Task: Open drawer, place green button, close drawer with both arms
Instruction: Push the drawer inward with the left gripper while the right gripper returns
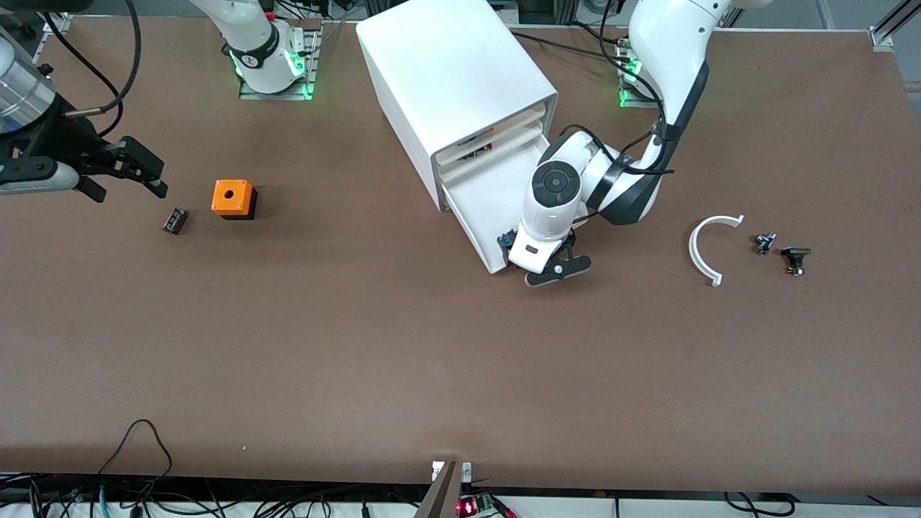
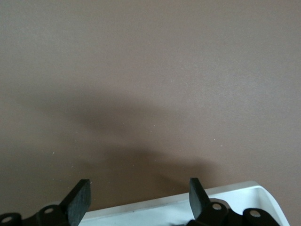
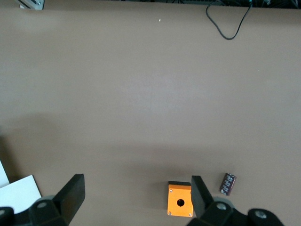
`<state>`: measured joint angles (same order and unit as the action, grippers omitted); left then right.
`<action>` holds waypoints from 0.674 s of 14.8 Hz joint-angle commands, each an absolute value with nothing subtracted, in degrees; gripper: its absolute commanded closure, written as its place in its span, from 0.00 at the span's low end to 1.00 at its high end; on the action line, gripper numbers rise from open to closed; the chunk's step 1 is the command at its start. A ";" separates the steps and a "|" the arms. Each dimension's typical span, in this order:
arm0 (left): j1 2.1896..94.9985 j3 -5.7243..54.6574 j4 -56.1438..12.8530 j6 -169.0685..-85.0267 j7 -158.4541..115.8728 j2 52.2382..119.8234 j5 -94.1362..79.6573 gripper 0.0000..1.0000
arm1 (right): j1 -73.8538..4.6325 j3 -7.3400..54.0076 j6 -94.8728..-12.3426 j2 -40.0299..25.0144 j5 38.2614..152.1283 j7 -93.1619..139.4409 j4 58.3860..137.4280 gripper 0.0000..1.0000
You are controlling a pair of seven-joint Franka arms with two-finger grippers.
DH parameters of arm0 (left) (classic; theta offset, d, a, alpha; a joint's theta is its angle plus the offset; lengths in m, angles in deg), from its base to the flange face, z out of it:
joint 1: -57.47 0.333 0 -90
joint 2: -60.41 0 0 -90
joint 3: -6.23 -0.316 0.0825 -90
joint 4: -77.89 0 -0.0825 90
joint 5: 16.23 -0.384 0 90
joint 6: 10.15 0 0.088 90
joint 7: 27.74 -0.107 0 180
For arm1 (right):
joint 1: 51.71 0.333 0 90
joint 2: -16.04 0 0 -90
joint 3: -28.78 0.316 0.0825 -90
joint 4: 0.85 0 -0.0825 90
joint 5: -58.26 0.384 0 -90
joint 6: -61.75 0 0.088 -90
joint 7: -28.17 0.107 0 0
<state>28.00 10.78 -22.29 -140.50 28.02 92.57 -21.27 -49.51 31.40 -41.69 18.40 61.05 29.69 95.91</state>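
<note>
Drawer (image 1: pixel 483 205) out, button (image 1: pixel 506 240) at its front edge; left gripper (image 1: pixel 557 270) open over it, right gripper (image 1: pixel 122 176) open, waiting.

A brown table (image 1: pixel 360 345) carries a big white cabinet (image 1: pixel 450 79) near the arms' bases. Toward the right arm's end lie an orange box (image 1: pixel 234 198) and, beside it, a small dark cylinder (image 1: pixel 175 220). Toward the left arm's end lie a white curved piece (image 1: pixel 704 248) and two small black parts (image 1: pixel 781 252).

Button (image 1: pixel 506 239) in open drawer (image 1: pixel 483 205)
</note>
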 commanded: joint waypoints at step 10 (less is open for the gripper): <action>26.88 10.10 -23.89 -142.86 33.61 92.40 -23.26 0.08 | -51.09 32.47 -38.89 16.48 60.46 29.67 89.86 0.00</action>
<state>27.55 10.65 -22.95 -141.35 31.94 92.67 -21.60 -50.06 31.40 -40.30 17.16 61.02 29.69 92.24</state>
